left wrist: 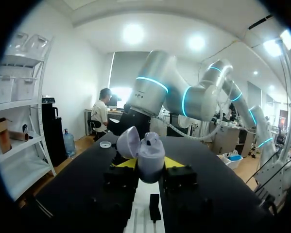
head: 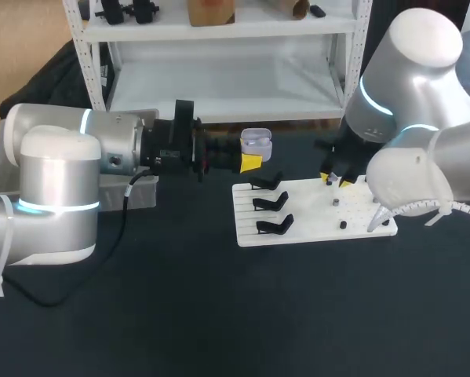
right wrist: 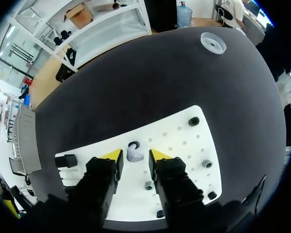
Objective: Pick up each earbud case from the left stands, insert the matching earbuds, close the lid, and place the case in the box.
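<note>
Straight below my right tool (right wrist: 135, 156), on the white board (right wrist: 181, 145), lies one earbud (right wrist: 133, 152). It sits in the gap between the spread fingers, neither touching it, so I judge a plain descent should reach it. That arm points down over the board's far side. Off the board's far left corner, my left tool (head: 249, 162) reaches level, clamped on the open case (head: 256, 143), which is raised above the counter.

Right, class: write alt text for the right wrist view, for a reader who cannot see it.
The right tool, open, hovers over a white board on a dark table, a small pale earbud lying on the board between its yellow tips.
</note>
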`<state>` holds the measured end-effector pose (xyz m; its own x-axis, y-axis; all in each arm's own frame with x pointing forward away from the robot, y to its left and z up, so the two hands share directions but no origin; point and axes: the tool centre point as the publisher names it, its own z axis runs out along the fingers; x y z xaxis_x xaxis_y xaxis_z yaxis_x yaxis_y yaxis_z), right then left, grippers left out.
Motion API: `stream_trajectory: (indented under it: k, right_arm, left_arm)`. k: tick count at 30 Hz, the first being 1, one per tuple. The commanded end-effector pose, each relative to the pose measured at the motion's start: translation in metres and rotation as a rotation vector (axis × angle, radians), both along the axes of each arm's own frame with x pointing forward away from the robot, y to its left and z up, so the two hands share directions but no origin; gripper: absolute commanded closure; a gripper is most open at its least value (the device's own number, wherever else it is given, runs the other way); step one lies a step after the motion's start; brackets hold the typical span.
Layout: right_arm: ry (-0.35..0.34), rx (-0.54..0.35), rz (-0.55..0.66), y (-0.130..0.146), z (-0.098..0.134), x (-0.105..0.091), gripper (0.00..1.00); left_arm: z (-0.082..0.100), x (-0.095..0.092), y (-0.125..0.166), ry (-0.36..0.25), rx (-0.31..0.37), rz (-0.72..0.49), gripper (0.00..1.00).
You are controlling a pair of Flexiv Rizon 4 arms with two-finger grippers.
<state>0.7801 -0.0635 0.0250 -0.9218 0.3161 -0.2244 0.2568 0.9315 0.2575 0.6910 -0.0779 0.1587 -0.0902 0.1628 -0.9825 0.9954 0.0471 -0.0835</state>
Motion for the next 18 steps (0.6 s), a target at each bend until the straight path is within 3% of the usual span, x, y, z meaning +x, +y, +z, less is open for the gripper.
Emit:
stream_trajectory:
  k: [1,10,13,16,18]
  right_arm:
    - [0.004,-0.002,-0.002,0.0006,-0.0030,-0.0004,0.72]
    - [0.006,-0.006,-0.002,0.0003,-0.0035,0.0014,0.82]
    - [0.010,-0.007,-0.001,0.0015,-0.0042,0.0028,1.00]
    - [0.012,-0.007,0.009,0.0041,-0.0039,0.0025,1.00]
    - [0.014,-0.011,0.014,0.0049,-0.0038,0.0019,0.71]
  left_arm:
    - [-0.0004,0.0004,0.0003,-0.001,-0.001,-0.001,1.00]
    - [-0.0004,0.0004,0.0003,-0.001,-0.001,-0.001,1.00]
    - [-0.0004,0.0004,0.0003,-0.001,-0.001,-0.001,1.00]
    - [-0.0004,0.0004,0.0003,-0.001,-0.001,-0.001,1.00]
    - [-0.0004,0.0004,0.0003,-0.001,-0.001,-0.001,1.00]
